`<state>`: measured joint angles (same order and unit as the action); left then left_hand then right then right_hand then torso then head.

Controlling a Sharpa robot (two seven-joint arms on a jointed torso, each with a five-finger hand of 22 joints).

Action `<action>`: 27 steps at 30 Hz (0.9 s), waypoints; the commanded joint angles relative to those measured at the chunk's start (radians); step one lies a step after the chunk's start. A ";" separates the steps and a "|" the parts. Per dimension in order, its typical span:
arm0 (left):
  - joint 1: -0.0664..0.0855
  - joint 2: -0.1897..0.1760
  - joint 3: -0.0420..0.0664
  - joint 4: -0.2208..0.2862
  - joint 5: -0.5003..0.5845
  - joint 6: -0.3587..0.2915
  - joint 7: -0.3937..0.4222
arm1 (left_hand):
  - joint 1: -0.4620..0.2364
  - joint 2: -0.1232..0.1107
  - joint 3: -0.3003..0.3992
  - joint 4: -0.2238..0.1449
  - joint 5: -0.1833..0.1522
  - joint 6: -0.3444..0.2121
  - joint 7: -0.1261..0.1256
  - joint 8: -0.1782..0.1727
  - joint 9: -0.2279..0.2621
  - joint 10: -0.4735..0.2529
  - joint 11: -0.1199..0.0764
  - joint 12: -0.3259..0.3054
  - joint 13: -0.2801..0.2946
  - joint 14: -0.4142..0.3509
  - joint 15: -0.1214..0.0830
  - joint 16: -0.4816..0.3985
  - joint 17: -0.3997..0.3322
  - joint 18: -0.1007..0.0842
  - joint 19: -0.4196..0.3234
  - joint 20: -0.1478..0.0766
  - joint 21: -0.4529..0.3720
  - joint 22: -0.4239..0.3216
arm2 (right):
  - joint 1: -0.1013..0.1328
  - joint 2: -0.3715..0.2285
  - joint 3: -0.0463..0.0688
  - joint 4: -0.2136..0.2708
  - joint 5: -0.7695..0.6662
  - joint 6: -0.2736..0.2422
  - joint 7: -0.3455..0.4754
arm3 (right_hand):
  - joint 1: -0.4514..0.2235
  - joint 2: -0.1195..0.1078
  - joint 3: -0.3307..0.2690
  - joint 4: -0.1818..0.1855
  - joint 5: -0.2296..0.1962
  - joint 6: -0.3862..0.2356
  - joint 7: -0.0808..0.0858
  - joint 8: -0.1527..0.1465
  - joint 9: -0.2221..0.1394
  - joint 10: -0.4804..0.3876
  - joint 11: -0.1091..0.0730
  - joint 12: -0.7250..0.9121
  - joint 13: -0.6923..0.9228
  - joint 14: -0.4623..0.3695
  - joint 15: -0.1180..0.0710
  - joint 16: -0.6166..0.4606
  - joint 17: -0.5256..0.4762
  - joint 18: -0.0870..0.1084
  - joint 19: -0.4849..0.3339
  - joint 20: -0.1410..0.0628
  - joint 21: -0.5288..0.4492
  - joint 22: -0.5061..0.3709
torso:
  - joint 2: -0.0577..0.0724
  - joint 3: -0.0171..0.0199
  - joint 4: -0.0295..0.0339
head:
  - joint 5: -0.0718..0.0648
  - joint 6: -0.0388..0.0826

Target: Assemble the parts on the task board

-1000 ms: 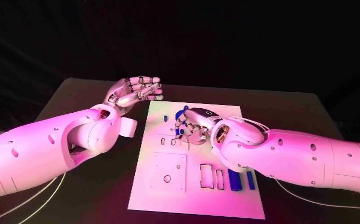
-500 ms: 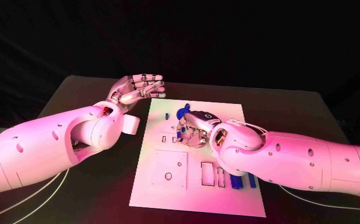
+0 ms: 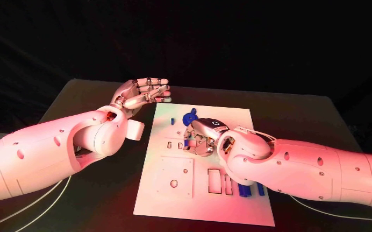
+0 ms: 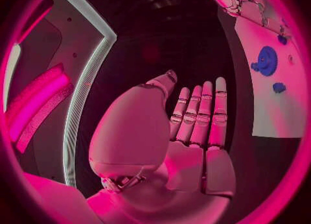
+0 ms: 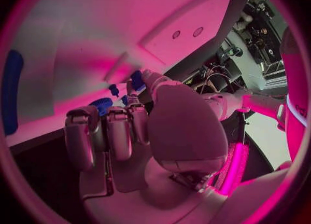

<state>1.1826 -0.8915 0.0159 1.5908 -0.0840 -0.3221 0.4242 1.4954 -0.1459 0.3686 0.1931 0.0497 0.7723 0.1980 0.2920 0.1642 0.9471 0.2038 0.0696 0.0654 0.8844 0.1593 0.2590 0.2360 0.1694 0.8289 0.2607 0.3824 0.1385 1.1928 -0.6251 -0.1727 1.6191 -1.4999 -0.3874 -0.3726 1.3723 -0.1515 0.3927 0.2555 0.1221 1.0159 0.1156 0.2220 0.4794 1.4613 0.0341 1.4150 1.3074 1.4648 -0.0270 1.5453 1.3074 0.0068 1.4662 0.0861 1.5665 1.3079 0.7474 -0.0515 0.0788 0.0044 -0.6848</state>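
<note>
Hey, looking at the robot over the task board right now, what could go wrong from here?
1. The right hand is curled low over the task board with a small blue part at its fingertips; if the hold is only a light pinch, the part may slip.
2. The blue gear sits just beyond that hand and could be nudged.
3. The left hand hovers beside the board's far corner, holding nothing, so the board may shift under pressure.

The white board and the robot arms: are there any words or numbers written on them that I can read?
None can be read.
Task board: cutouts and holes, no lettering visible.
Blue gear-shaped part: no marks to read.
Left hand: no labels visible.
Right hand: a small pale label on its back, too blurred to read.
Right arm's edge in the right wrist view: a dark mark, cut off and too blurred to read.
</note>
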 commanded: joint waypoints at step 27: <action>0.001 0.003 0.001 -0.002 -0.002 0.018 0.007 | -0.011 0.002 0.006 0.000 0.001 0.004 0.062 -0.003 -0.002 0.000 0.005 -0.002 0.000 -0.002 0.006 -0.004 0.002 0.009 -0.007 0.000 -0.006 -0.002 | -0.015 0.005 -0.003 -0.005 -0.016 -0.008 -0.007 | -0.018 -0.026 0.008 -0.011 -0.003 -0.025 0.006 -0.005 -0.007 -0.007 0.006 -0.017 0.120 0.090 -0.001 -0.008 0.198 -0.005 0.101 -0.006 -0.001 0.260 | 0.000 0.0005 -0.0001 | -0.002 0.003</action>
<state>1.1824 -0.8906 0.0158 1.5880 -0.0841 -0.3213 0.4237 1.4954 -0.1459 0.3686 0.1932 0.0497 0.7723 0.1980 0.2920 0.1634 0.9471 0.2038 0.0696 0.0653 0.8844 0.1593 0.2590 0.2375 0.1694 0.8289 0.2607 0.3824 0.1373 1.1821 -0.6206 -0.1732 1.6154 -1.5060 -0.4097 -0.3746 1.3554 -0.1684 0.3982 0.2497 0.1221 0.9996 0.1216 0.2222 0.4739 1.4577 0.0376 1.4045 1.3073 1.4648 -0.0270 1.5415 1.3073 0.0068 1.4662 0.0861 1.5665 1.3075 0.7474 -0.0510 0.0782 0.0033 -0.6810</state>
